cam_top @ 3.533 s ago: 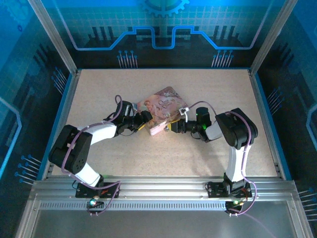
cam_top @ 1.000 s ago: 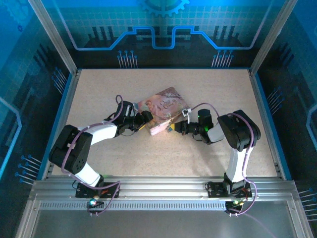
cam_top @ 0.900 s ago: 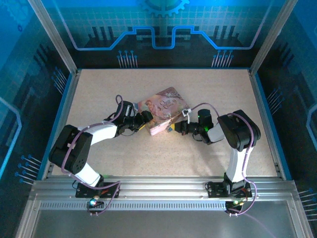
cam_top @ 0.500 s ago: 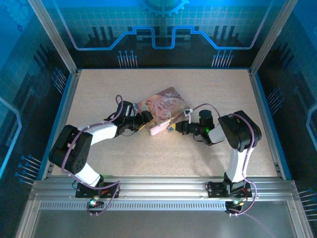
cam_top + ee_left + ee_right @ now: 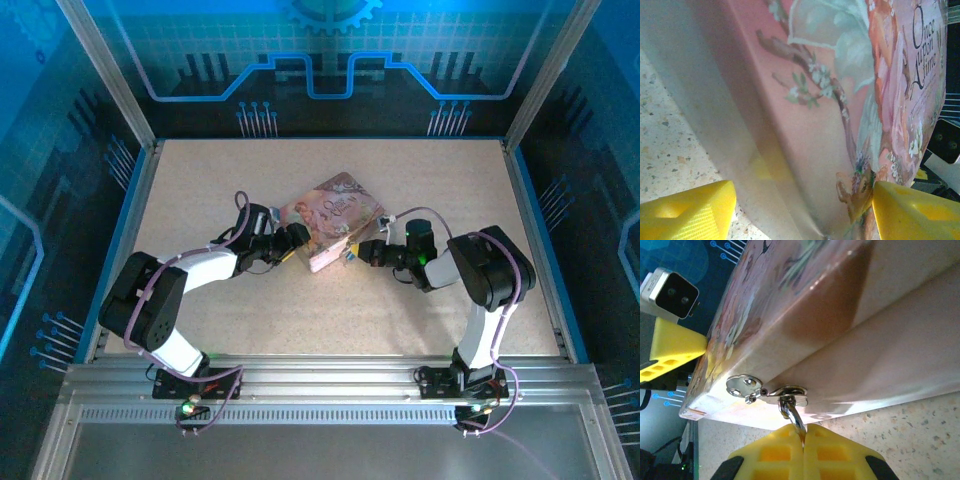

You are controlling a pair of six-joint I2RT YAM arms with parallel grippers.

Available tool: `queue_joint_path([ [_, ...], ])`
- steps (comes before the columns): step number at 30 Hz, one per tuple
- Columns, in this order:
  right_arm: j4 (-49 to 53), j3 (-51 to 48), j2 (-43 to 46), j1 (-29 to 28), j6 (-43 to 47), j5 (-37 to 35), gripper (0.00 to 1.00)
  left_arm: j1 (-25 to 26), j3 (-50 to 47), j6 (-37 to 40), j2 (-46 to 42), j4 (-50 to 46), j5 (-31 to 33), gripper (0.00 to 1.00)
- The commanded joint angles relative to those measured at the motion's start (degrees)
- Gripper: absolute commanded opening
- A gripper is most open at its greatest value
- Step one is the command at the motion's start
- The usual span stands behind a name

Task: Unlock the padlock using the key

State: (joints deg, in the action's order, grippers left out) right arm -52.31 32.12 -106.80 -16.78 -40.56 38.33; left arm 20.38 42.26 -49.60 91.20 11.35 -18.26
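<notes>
The pink illustrated tin box (image 5: pixel 335 212) lies on the table between both arms. My left gripper (image 5: pixel 297 243) straddles its left corner. In the left wrist view one yellow finger (image 5: pixel 915 212) rests on the lid (image 5: pixel 805 100) and the other finger (image 5: pixel 685 215) sits against the side wall. My right gripper (image 5: pixel 803 442) is shut on the padlock's thin silvery shackle (image 5: pixel 794 417), which hangs through the box's metal hasp (image 5: pixel 785 391). The padlock's body is hidden behind the yellow fingers. The key is out of view. From above, the right gripper (image 5: pixel 352 253) meets the box's near edge.
The speckled table (image 5: pixel 300 310) has free room in front of and behind the box. Blue walls and aluminium posts (image 5: pixel 105 70) ring it. A metal rail (image 5: pixel 320 385) carries both arm bases at the near edge.
The right arm has drawn a little to the right, and the box has shifted slightly with it. The left arm has stayed put.
</notes>
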Motion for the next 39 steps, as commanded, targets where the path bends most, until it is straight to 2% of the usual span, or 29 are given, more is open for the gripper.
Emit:
queue_joint_path([
  [1,-0.13,0.80,2.80,0.94,-2.02,-1.46,0.00,0.09,-1.42,0.60,1.32,-2.57,1.21,0.72],
  [6,5.10,1.32,3.63,0.78,-2.39,-2.95,0.00,0.48,-0.77,1.47,2.04,-3.92,1.75,0.72],
  [13,5.99,0.98,4.64,1.17,-3.51,-4.96,0.00,1.27,0.18,2.97,2.81,-6.89,3.74,0.72],
  [20,7.17,2.40,4.85,2.51,-3.29,-4.63,0.00,1.59,0.23,4.07,3.54,-8.79,5.16,0.72],
  [31,15.76,6.05,7.31,5.28,0.48,-4.10,0.00,1.85,0.45,4.86,4.69,-9.86,6.31,0.72],
  [39,14.45,6.86,6.34,6.30,-5.59,-4.34,0.00,1.84,0.37,4.86,4.86,-10.02,6.47,0.73],
])
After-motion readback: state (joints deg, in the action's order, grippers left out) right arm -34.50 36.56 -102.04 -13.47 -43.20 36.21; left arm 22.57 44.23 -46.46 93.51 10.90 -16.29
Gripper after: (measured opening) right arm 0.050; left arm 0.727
